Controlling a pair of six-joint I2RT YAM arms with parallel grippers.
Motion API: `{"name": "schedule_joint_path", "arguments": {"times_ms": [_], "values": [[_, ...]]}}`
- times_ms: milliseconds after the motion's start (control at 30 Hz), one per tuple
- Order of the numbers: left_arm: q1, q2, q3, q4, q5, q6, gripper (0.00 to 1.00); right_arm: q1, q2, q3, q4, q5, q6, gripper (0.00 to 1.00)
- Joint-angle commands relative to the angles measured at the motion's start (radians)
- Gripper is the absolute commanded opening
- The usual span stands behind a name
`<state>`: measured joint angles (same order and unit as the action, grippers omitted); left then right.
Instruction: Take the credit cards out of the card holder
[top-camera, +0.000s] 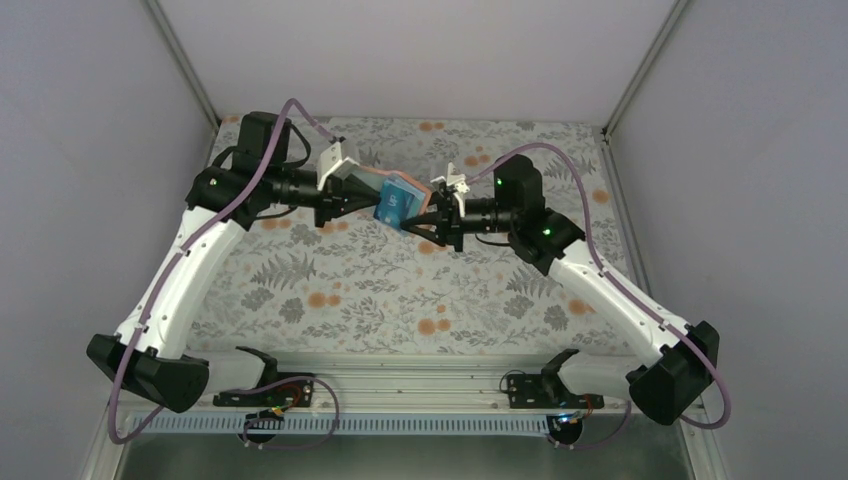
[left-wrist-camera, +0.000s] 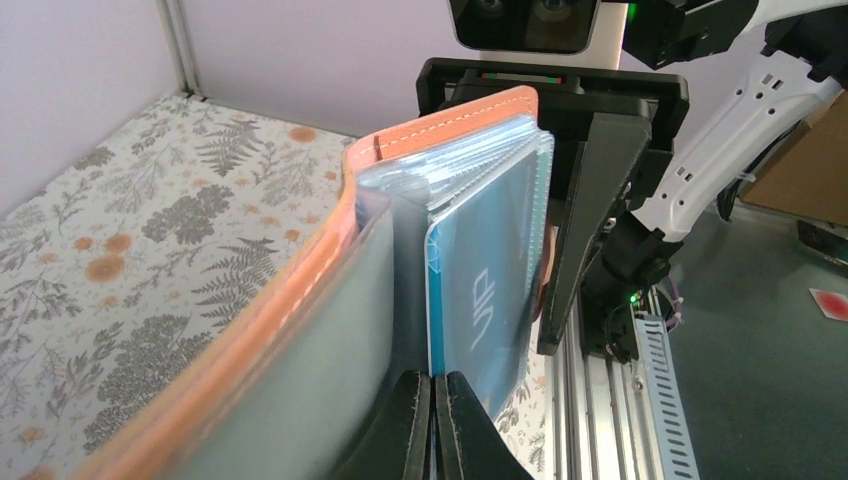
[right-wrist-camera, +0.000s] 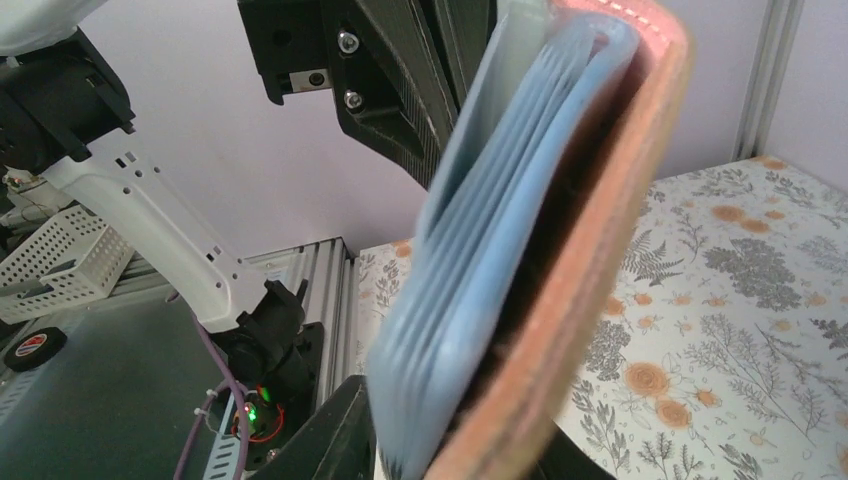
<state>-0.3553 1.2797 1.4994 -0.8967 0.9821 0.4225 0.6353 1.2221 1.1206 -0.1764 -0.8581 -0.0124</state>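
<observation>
Card holder (top-camera: 396, 205) mid-air btwn L end effector (top-camera: 368, 194), R end effector (top-camera: 426, 216)

The only writing that can be read is "VIP". It stands in pale capital letters on the blue card (left-wrist-camera: 500, 270), seen from the left wrist. The word runs lengthwise up the card's face, so it reads sideways. The card sits behind a clear pocket (left-wrist-camera: 505, 160) of the orange card holder (left-wrist-camera: 440, 125). From above, the same blue card (top-camera: 395, 203) shows pale print that is too small to read. The right wrist view shows nothing readable.
</observation>
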Motion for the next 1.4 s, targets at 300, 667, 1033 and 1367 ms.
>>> {"name": "schedule_joint_path", "arguments": {"times_ms": [300, 667, 1033, 1367], "values": [[0.021, -0.032, -0.003, -0.013, 0.041, 0.047, 0.02, -0.030, -0.031, -0.009, 0.009, -0.030, -0.027, 0.05], [0.026, -0.034, -0.020, -0.008, 0.006, 0.049, 0.02, -0.048, -0.025, -0.007, -0.008, -0.068, -0.032, 0.12], [-0.034, 0.009, -0.034, 0.056, 0.005, 0.031, 0.24, -0.048, -0.010, 0.000, 0.001, -0.138, -0.038, 0.07], [-0.066, 0.016, 0.015, -0.067, 0.118, 0.154, 0.27, -0.049, -0.011, 0.002, -0.002, -0.094, -0.034, 0.06]]}}
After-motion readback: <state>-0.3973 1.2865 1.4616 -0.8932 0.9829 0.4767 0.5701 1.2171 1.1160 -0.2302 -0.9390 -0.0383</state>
